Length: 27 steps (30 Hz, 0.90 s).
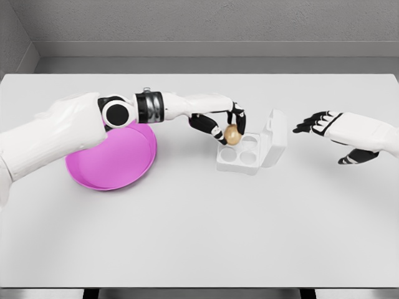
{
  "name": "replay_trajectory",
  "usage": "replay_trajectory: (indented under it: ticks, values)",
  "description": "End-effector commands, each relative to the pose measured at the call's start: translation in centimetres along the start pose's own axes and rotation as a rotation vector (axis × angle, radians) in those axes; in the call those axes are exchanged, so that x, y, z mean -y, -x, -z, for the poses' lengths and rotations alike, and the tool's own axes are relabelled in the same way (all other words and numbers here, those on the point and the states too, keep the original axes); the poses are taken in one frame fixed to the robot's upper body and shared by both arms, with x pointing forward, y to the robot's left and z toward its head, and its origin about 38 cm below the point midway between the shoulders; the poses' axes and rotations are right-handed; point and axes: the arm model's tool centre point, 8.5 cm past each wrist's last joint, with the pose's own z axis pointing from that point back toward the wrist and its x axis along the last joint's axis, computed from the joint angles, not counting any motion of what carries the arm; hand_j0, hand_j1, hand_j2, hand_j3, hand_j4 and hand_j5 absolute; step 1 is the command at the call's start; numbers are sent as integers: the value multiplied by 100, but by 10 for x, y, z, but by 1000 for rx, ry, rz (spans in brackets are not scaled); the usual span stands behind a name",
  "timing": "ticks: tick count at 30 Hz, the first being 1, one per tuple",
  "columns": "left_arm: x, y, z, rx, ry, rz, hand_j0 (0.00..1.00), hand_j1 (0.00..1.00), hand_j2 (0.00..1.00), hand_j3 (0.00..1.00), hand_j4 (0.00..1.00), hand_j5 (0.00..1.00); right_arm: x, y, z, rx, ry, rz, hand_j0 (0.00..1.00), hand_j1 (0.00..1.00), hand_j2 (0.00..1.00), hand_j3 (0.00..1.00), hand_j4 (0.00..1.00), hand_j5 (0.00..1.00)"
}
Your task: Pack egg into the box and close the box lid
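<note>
Your left hand (219, 124) has its dark-jointed fingers (237, 116) curled around the small tan oval egg (233, 134), gripping it from above and from the 9 o'clock side. The egg hangs right at the far-left corner of the white moulded four-cup egg box (242, 154), which sits a little to the 1 o'clock side of the table's centre. Whether the egg already touches a cup or sits just above it cannot be told from this view.

The relation to watch is the egg against the cup beneath it. The egg appears to be over the cup at the box's 10 o'clock corner, with the three other cups showing empty toward 3 and 6 o'clock. Its long axis looks close to upright, perhaps slightly tilted, so a straight descent should seat it; judge that before you loosen the fingers.

The hinged white lid (277, 136) stands open on the box's 3 o'clock edge, leaning away from the cups. Your right hand (340, 134) waits at 3 o'clock of the lid, near it but apart, fingers spread loosely and holding nothing. It is plainly the nearer hand to the lid, so closing likely falls to it.

The shallow round magenta plastic bowl (118, 159) lies at 9 o'clock of the box on the pale grey tabletop (199, 237), partly under your left forearm.
</note>
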Motion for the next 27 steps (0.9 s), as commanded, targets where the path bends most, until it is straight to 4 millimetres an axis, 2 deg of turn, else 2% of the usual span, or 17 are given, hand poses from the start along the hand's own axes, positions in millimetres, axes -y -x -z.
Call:
replay_trajectory:
  ticks: [1,27]
  values:
    - [0,-2,2,5,-3,-6,42,42,42,42,42,42,1,0,0,0,4,4,100,100,100,100,100,100]
    - [9,2,3,0,3,-22,45,45,45,45,45,45,1,0,0,1,3,4,100,100,100,100,100,100]
